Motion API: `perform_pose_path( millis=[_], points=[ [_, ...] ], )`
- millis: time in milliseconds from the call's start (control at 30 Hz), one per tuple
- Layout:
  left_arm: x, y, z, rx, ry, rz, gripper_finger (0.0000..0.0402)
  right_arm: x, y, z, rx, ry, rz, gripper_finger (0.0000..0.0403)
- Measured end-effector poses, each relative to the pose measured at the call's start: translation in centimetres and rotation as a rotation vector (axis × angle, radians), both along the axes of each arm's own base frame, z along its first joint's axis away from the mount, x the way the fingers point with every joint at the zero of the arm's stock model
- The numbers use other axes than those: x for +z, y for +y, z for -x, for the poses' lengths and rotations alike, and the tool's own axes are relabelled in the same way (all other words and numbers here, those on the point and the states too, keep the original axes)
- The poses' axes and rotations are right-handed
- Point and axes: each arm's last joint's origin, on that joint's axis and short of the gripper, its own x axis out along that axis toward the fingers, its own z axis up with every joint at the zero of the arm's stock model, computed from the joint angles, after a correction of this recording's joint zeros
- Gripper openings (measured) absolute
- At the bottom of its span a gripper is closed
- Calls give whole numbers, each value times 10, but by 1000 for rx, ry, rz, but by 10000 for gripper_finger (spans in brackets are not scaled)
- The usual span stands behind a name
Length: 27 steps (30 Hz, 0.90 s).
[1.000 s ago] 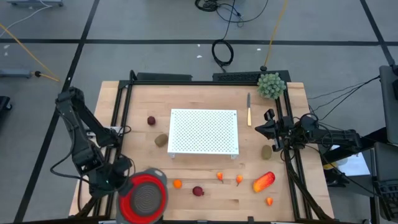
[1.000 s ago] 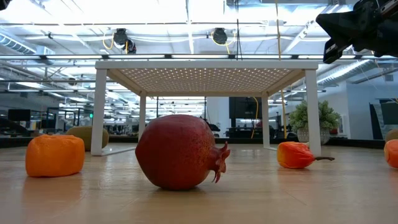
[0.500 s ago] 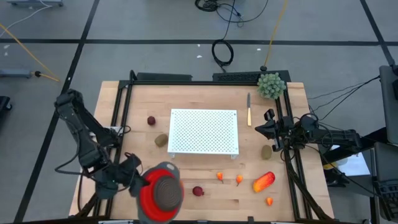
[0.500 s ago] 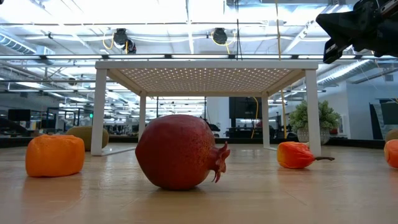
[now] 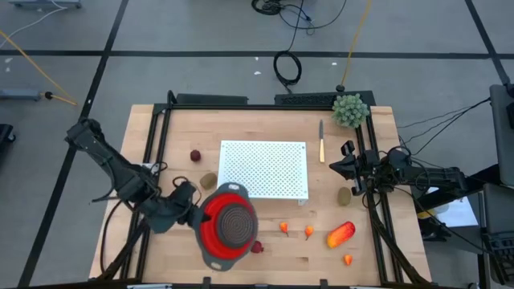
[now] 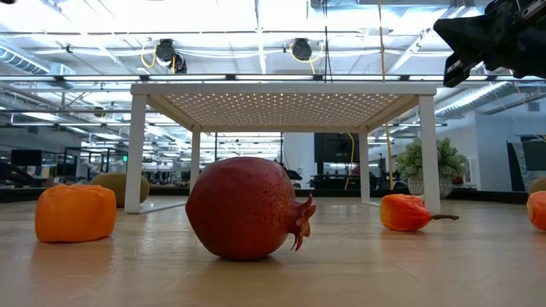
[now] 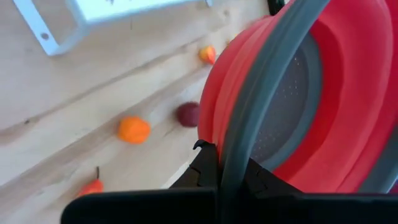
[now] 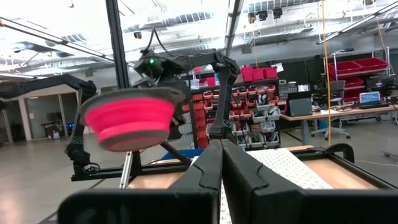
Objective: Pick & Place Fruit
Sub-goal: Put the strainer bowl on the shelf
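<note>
Fruit [image 5: 340,234] dots the wooden table [image 5: 177,136]; left claw [image 5: 193,215] grips a red colander [image 5: 229,227], right claw [image 5: 339,165] closed.

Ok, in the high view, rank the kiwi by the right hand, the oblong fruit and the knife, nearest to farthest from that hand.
From the right hand:
1. Kiwi, just in front of it, by the right rail.
2. Knife, beside the white rack; close to the kiwi's distance, hard to call.
3. Oblong fruit, toward the front edge.

Table [image 5: 265,249]: pale matt wood planks. Rack [image 5: 264,169] on it: white perforated metal. Colander [image 5: 229,228]: red, grey-rimmed, smooth plastic.
</note>
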Motion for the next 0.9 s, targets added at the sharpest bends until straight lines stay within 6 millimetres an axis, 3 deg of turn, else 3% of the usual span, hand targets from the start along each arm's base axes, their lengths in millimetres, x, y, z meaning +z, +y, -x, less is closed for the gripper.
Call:
perform_pose_path(
  millis=[400, 900],
  points=[
    [56, 48, -11, 99, 85, -26, 0, -3, 0, -1, -2, 36, 6, 0],
    [78, 94, -24, 161, 168, 50, 0, -9, 0, -2, -15, 88, 55, 0]
  ],
)
